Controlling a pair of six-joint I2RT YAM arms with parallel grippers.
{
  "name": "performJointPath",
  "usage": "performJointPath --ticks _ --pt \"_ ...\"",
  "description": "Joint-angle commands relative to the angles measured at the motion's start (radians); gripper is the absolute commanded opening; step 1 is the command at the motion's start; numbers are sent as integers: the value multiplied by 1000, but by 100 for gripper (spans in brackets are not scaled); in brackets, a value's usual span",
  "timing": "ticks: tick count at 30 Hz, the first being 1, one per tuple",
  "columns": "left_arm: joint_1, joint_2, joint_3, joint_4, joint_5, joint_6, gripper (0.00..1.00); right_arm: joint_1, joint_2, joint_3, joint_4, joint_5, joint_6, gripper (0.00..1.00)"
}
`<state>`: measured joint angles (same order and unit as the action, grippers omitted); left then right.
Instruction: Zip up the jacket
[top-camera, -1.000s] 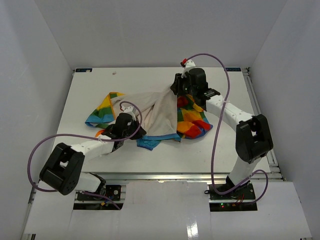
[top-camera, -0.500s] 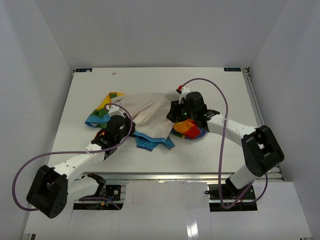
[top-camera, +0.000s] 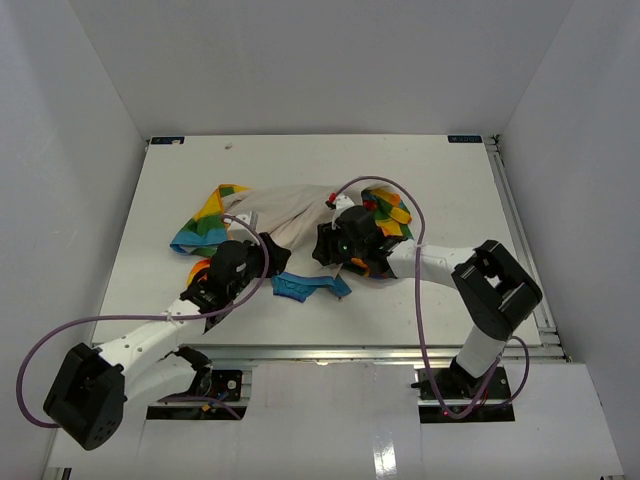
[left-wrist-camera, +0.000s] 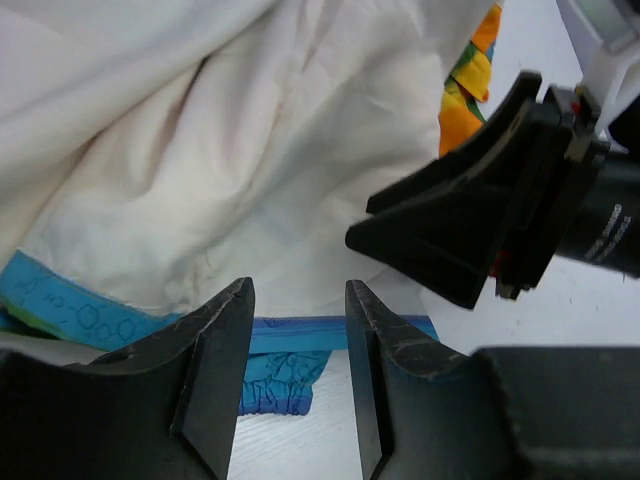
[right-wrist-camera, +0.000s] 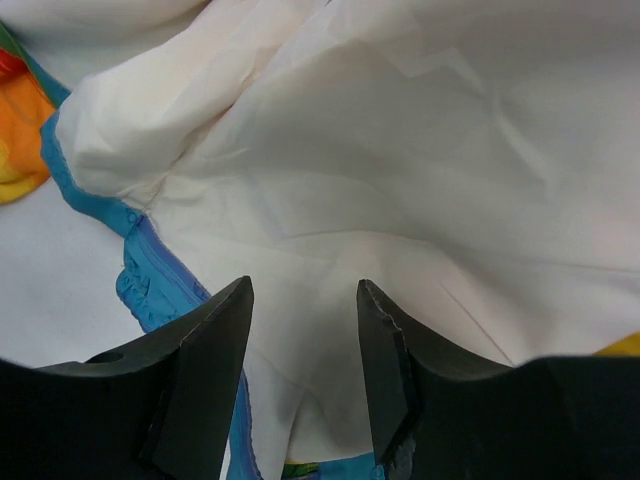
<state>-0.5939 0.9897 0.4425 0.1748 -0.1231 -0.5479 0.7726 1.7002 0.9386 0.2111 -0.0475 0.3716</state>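
Jacket (top-camera: 290, 208) lies crumpled near the middle of the white table (top-camera: 450, 180), between my two arms, with its cream-beige lining (top-camera: 300, 215) turned up. Rainbow blocks (top-camera: 205, 228) show at its left end, and more colour shows behind my right wrist. A strip of blue trim (top-camera: 300, 286) sticks out of the heap at the near edge.

My left gripper (top-camera: 262, 252) sits at the near left edge of the cloth, and my right gripper (top-camera: 322, 245) is close by over the lining, facing it. They are near each other but apart.

In the left wrist view, my left gripper (left-wrist-camera: 298, 340) has its jaws released, with nothing pinched. The gap between them frames the blue trim (left-wrist-camera: 90, 320) and the lining (left-wrist-camera: 200, 150) above it. My right gripper (left-wrist-camera: 480, 220) shows as a dark wedge just right of that gap, a little above the cloth.

In the right wrist view, my right gripper (right-wrist-camera: 300, 360) also has its jaws parted and not clamped on anything. Folded lining (right-wrist-camera: 420, 170) fills most of the picture. The blue trim (right-wrist-camera: 150, 275) runs down the left side of the fold, gathered where it meets bare table (right-wrist-camera: 50, 290). An orange patch (right-wrist-camera: 20, 130) shows at the far left.
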Motion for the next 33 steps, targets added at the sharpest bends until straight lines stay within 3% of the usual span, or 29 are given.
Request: performJointPath --ticks 1,7,11,17,24,26,28,30,33 --pt "-23 91 42 56 241 59 57 -27 -140 24 -50 225 48 56" --pt "-65 251 140 33 348 82 61 -86 -287 -47 -136 326 84 62" --pt "-101 352 255 -53 325 98 61 -113 -395 -142 -137 334 122 63" --pt "-197 495 420 -218 187 146 62 -150 -533 -277 -127 320 144 63" --pt "-281 762 648 -438 -83 162 62 -152 -658 -372 -92 281 140 62" --pt "-285 813 677 -479 -146 141 53 -153 -680 -404 -63 215 131 61" --pt "-285 790 650 -473 -208 116 27 -152 -704 -450 -12 154 126 60" --pt "-282 752 600 -436 -249 88 8 -150 -721 -497 49 91 127 57" --pt "-265 604 494 -308 -162 57 0 -129 -688 -541 144 22 127 55"
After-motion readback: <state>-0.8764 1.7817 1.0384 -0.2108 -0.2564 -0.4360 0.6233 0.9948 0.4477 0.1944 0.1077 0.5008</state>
